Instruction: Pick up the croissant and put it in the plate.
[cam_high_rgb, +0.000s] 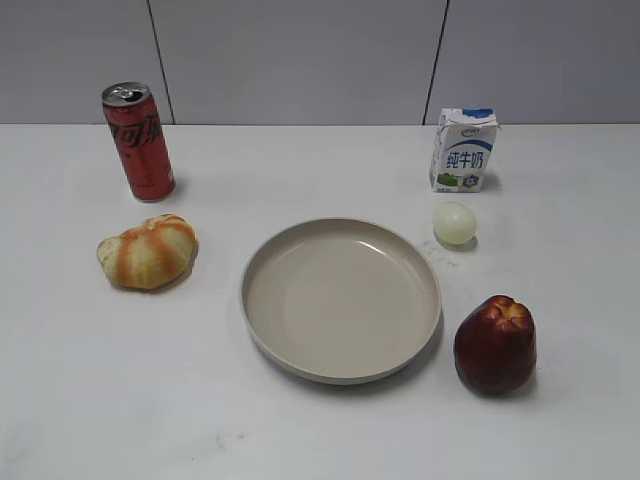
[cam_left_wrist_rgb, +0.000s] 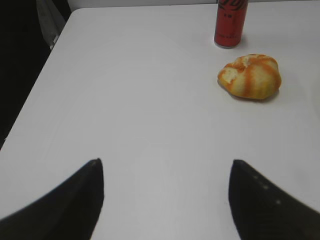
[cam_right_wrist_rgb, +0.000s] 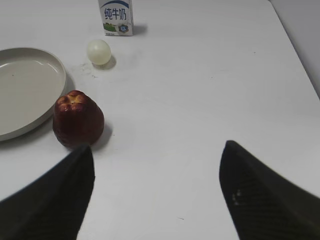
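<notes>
The croissant (cam_high_rgb: 148, 251), pale yellow with orange-brown stripes, lies on the white table left of the beige plate (cam_high_rgb: 265, 322). It also shows in the left wrist view (cam_left_wrist_rgb: 250, 76), far ahead and to the right of my left gripper (cam_left_wrist_rgb: 166, 167), which is open and empty. The plate is empty and sits mid-table; its rim shows at the left of the right wrist view (cam_right_wrist_rgb: 56, 97). My right gripper (cam_right_wrist_rgb: 157, 150) is open and empty over bare table. Neither gripper shows in the exterior view.
A red soda can (cam_high_rgb: 138, 141) stands behind the croissant and shows in the left wrist view (cam_left_wrist_rgb: 230, 22). A milk carton (cam_high_rgb: 463, 150), a pale egg (cam_high_rgb: 454, 223) and a dark red apple (cam_high_rgb: 494, 343) stand right of the plate. The table's left edge (cam_left_wrist_rgb: 45, 60) is near.
</notes>
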